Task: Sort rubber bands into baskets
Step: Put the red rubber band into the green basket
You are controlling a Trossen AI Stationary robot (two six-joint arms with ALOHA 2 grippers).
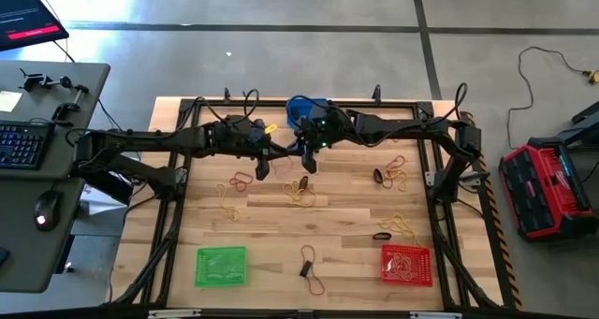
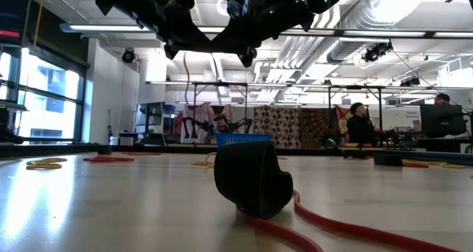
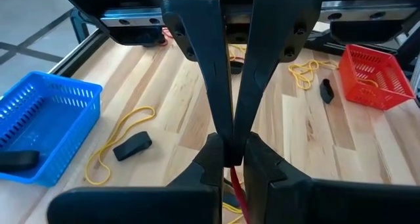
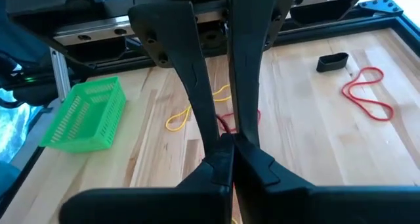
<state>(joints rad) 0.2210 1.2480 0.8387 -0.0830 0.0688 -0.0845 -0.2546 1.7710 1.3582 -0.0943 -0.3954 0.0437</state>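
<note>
Both grippers hang shut above the middle of the table, side by side: my left gripper (image 1: pixel 262 166) (image 3: pixel 226 155) and my right gripper (image 1: pixel 308 162) (image 4: pixel 226 137). Yellow, red and black rubber bands lie flat on the wood: a red one (image 1: pixel 241 181) near the left gripper, and yellow ones (image 1: pixel 299 194) under the right gripper. The blue basket (image 1: pixel 304 108) (image 3: pixel 39 129) stands at the far middle with a black band (image 3: pixel 16 159) inside. The green basket (image 1: pixel 222 266) (image 4: pixel 85 115) stands near left, the red basket (image 1: pixel 407 265) (image 3: pixel 371 76) near right. My left gripper: a red strand (image 3: pixel 234 184) shows right beside the shut fingers, and I cannot tell whether they touch it. My right gripper: a red strand (image 4: pixel 225 123) shows beside the shut fingers, and I cannot tell whether it is held or lies on the table behind.
More bands lie at the right (image 1: pixel 398 174) (image 1: pixel 404 227) and near the front middle (image 1: pixel 307 263). A black band on a red one (image 2: pixel 251 178) lies close to the low camera. A dark frame rims the table. A desk with a keyboard (image 1: pixel 23 141) stands to the left. People sit in the room behind.
</note>
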